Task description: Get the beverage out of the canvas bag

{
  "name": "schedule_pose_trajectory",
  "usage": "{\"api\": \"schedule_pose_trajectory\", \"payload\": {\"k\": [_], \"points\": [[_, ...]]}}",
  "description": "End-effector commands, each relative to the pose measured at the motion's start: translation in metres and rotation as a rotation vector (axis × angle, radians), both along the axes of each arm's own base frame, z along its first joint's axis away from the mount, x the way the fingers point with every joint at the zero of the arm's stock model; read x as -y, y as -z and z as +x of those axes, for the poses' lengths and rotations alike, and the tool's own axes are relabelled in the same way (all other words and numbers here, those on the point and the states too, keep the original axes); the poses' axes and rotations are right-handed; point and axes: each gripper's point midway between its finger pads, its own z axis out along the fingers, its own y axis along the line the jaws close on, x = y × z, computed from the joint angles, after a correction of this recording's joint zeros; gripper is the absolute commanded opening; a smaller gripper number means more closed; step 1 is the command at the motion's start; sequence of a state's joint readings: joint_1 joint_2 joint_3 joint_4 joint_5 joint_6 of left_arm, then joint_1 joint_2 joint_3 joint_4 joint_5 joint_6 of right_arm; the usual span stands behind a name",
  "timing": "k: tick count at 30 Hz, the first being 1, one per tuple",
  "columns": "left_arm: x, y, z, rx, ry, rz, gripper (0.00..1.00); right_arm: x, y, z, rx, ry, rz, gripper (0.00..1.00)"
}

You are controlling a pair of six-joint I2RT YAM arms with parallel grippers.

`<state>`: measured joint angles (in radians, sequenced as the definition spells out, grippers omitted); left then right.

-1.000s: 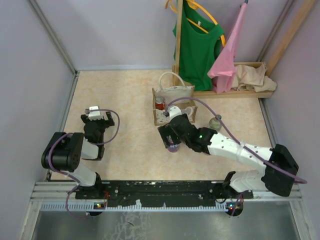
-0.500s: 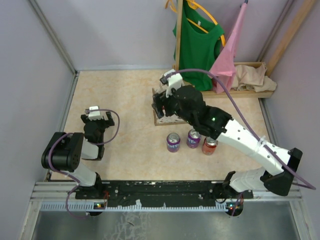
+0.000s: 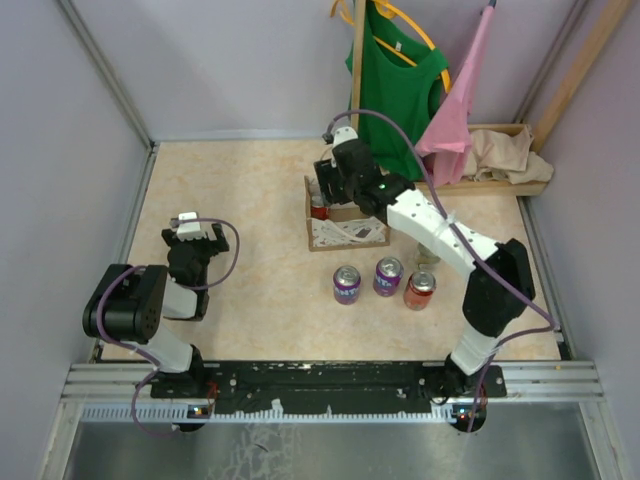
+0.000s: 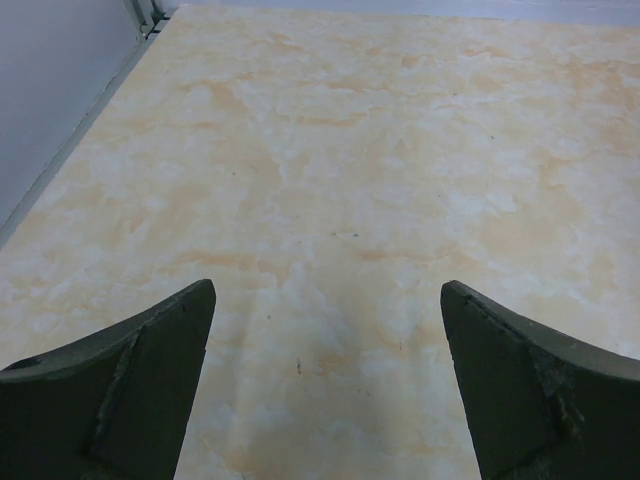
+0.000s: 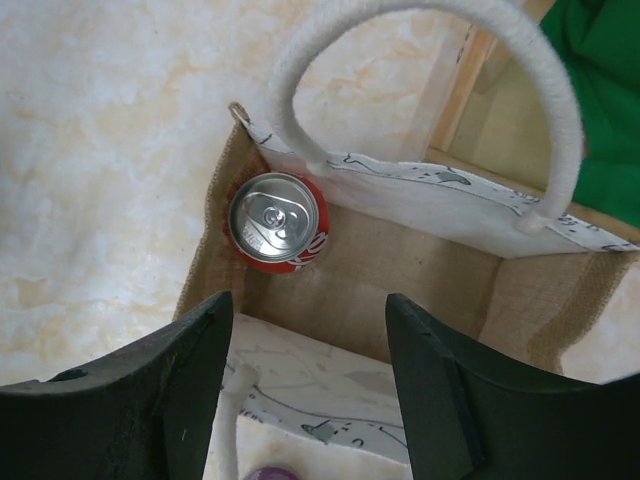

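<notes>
The canvas bag (image 3: 350,232) stands open at the middle back of the table, one white loop handle (image 5: 452,35) arching over its mouth. One beverage, a red can (image 5: 277,220), stands upright in the bag's left corner (image 3: 318,210). My right gripper (image 5: 308,310) hovers over the bag's mouth (image 3: 330,192), open, with nothing between its fingers and the can beyond them. In front of the bag stand three cans: purple (image 3: 346,284), purple (image 3: 388,276) and red (image 3: 419,290). My left gripper (image 4: 328,300) is open over bare table at the left (image 3: 190,236).
Behind the bag is a wooden rack (image 3: 470,186) with a green shirt (image 3: 395,95), a pink cloth (image 3: 455,115) and a plain tan cloth (image 3: 510,155). Grey walls close in the left, back and right sides.
My right arm has swung from the table's front, where it stood over a purple can, back to above the bag. Its jaws have narrowed. The left arm has not moved.
</notes>
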<state>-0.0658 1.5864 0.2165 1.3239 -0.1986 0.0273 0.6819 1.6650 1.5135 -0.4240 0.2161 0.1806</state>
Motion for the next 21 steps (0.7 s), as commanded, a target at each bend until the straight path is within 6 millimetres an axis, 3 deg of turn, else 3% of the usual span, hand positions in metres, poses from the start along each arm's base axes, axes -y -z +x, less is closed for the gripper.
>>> {"api": "schedule_pose_trajectory", "payload": {"k": [1,7,10,14,21], "points": [[0.000,0.000,-0.001,0.006,-0.001,0.004,1.00,-0.007,-0.003,0.021,0.009,0.000,0.045,0.62],[0.000,0.000,-0.001,0.005,-0.001,0.005,1.00,-0.018,0.026,0.031,-0.044,-0.034,0.022,0.64],[0.000,0.000,-0.001,0.005,-0.002,0.005,1.00,-0.023,0.038,0.035,-0.068,-0.046,0.006,0.85],[-0.001,-0.001,-0.001,0.007,-0.003,0.005,1.00,-0.029,0.045,0.037,-0.078,-0.061,0.018,0.97],[-0.001,0.000,-0.001,0.006,-0.003,0.005,1.00,-0.035,0.057,0.044,-0.090,-0.063,0.013,0.99]]}}
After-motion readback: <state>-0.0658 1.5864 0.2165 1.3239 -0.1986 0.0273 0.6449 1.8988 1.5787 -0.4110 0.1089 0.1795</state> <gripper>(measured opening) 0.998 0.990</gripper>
